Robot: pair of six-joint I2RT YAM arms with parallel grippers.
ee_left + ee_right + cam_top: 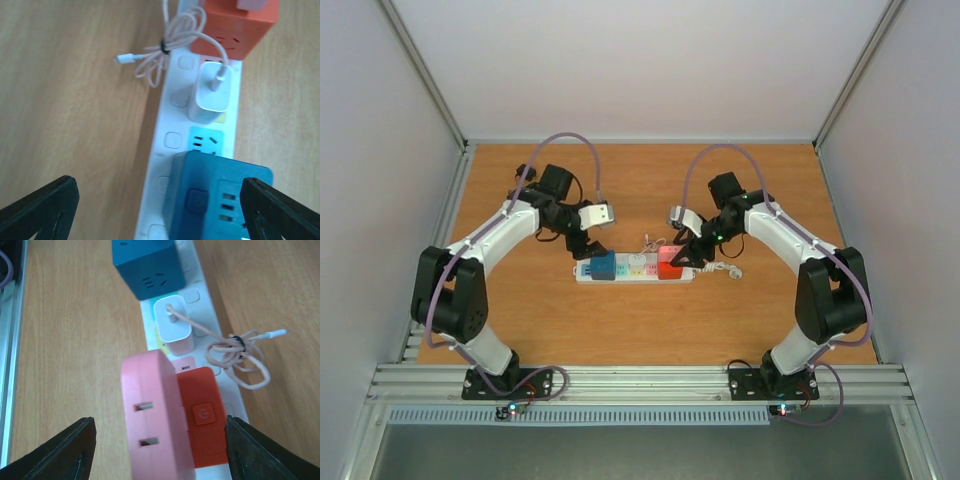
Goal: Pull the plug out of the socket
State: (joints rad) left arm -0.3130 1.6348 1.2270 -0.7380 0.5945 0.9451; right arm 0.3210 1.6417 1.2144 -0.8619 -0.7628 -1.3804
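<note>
The socket, a long white power strip [638, 275], lies across the middle of the table. A blue cube plug [602, 265] sits on its left end, a white charger [638, 262] in the middle and an orange cube plug [668, 263] on its right end. My left gripper [584, 246] is open just above the blue cube [215, 200], with its fingers [45, 205] spread wide on either side. My right gripper [686, 254] is open, straddling the orange cube [200, 415] and a pink adapter [155, 415] stuck on its side. Neither gripper touches a plug.
The charger [210, 95] carries a coiled pinkish-white cable [165, 50] lying on the wood behind the strip; it also shows in the right wrist view [240, 355]. The strip's curly white cord [722, 268] trails off its right end. Grey walls enclose the table.
</note>
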